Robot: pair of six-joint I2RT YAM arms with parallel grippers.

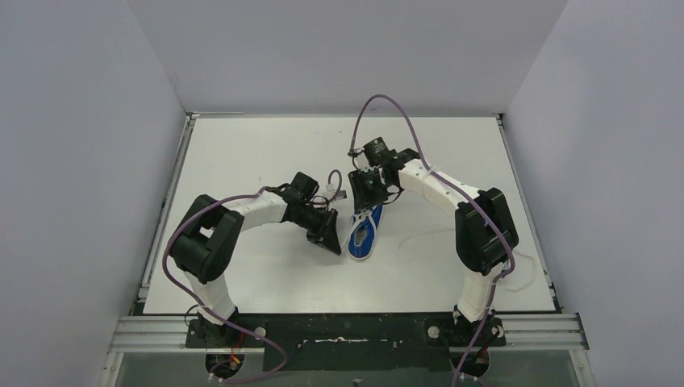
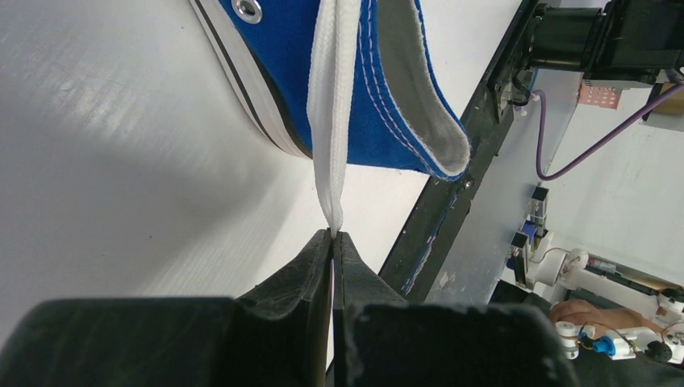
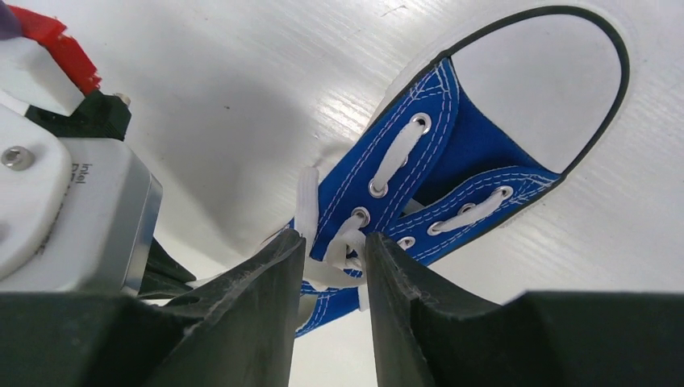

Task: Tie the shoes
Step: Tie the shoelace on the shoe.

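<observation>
**Shoe (image 1: pixel 364 234) worked by both arms**

From above, the white table (image 1: pixel 242 145) and both arms bent toward the shoe are seen, with fine detail lost. The left wrist view shows the left gripper (image 2: pixel 332 235) clamped on a lace (image 2: pixel 327 121) beside the shoe. The right gripper (image 3: pixel 335 242) is held partly apart over the shoe's eyelets; a grip cannot be confirmed.

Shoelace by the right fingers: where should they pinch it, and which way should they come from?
Probably the loose bunch of lace just outside the nearest eyelets, coming from above with one of the right fingers either side. It sticks up off the blue shoe there; farther along it lies flat through the eyelets. The left fingers pinch another stretch.
</observation>
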